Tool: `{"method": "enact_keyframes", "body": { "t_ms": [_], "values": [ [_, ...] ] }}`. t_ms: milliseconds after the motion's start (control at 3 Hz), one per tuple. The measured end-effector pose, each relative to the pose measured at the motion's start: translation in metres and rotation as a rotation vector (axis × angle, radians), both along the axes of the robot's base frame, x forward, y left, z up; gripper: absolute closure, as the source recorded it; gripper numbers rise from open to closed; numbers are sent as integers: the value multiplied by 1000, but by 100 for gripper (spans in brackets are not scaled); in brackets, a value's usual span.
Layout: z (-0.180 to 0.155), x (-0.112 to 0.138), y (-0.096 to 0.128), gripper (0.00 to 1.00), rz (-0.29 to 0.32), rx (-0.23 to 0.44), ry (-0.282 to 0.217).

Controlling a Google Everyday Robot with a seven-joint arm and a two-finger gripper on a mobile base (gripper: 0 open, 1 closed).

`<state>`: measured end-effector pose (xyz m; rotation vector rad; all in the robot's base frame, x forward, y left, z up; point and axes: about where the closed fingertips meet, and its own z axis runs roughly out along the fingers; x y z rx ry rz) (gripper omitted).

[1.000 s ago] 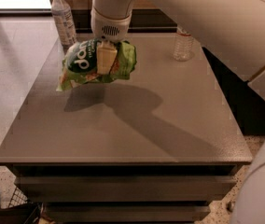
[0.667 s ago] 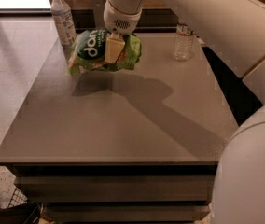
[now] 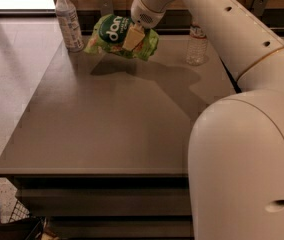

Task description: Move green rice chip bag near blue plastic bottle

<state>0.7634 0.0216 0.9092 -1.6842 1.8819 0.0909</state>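
Gripping the green rice chip bag (image 3: 108, 33) between its fingers, the gripper (image 3: 132, 38) holds it in the air above the table (image 3: 107, 129), just right of the blue plastic bottle (image 3: 68, 21). A clear bottle (image 3: 197, 45) stands farther right.

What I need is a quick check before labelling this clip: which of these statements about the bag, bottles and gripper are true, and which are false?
1. The gripper holds the green rice chip bag. True.
2. The bag lies flat on the table. False: it hangs above the surface, with its shadow beneath.
3. The blue plastic bottle stands upright at the table's far left corner. True.
4. The clear bottle lies on its side. False: it stands upright near the far right edge.
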Motion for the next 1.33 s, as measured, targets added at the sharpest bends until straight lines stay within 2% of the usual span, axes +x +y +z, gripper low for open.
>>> {"method": "enact_keyframes", "body": {
  "t_ms": [333,667,1000,1333],
  "values": [
    [-2,29,9,100,-20,18,-14],
    [-3,43,30,100,-37,4,-27],
    [-15,51,47,97,-64,-22,-18],
    [-20,52,50,66,-59,-23,-12]
  ]
}}
